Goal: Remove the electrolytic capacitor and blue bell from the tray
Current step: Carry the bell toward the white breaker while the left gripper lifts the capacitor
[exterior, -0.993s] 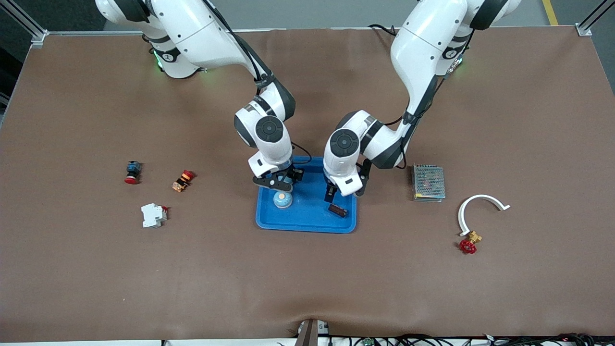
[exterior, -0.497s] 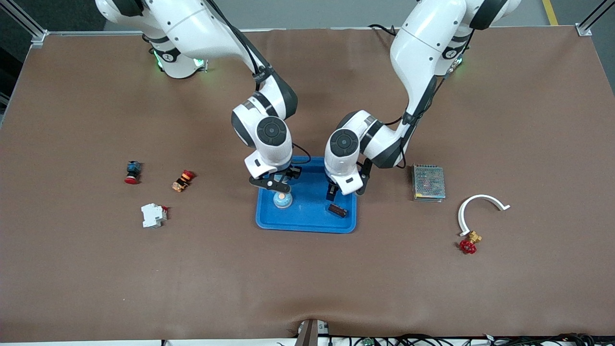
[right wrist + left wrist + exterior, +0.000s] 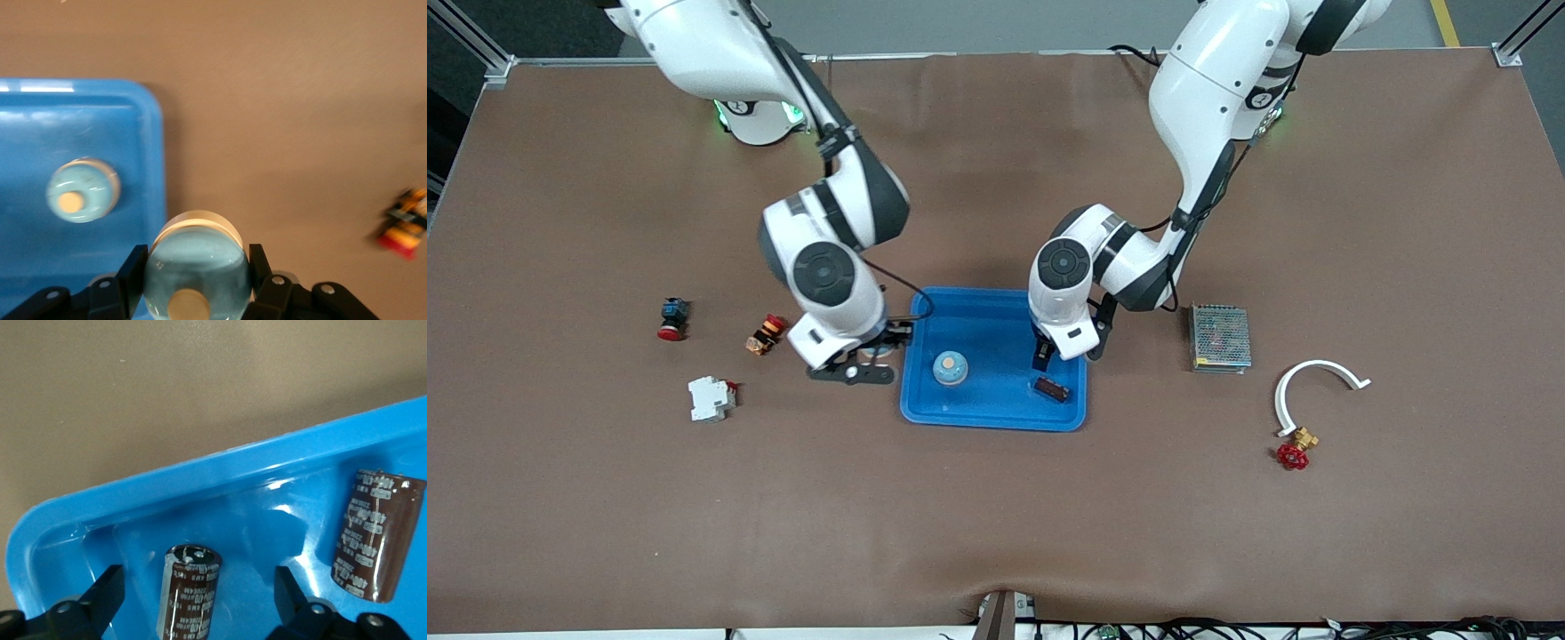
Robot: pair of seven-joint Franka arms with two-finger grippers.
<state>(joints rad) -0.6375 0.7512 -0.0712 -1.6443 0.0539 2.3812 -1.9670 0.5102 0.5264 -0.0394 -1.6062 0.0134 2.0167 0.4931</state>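
A blue tray [image 3: 996, 421] sits mid-table. One light-blue bell [image 3: 950, 367] rests in it, also seen in the right wrist view [image 3: 81, 191]. My right gripper [image 3: 854, 366] is beside the tray, toward the right arm's end of the table, shut on a second light-blue bell [image 3: 197, 270]. My left gripper [image 3: 1042, 356] is low over the tray and open [image 3: 198, 581]. A brown capacitor [image 3: 191, 590] lies in the tray [image 3: 200, 473] between its fingers without touching them. Another brown capacitor [image 3: 375, 533] lies beside it in the tray and shows in the front view [image 3: 1052, 388].
Toward the right arm's end lie a blue-and-red button [image 3: 671, 318], an orange-red button [image 3: 765, 334] and a white breaker [image 3: 711, 398]. Toward the left arm's end lie a mesh power supply [image 3: 1220, 338], a white curved piece [image 3: 1316, 384] and a brass valve [image 3: 1296, 449].
My right gripper has moved from over the tray to beside it, toward the right arm's end, still holding its bell. My left gripper has hardly moved.
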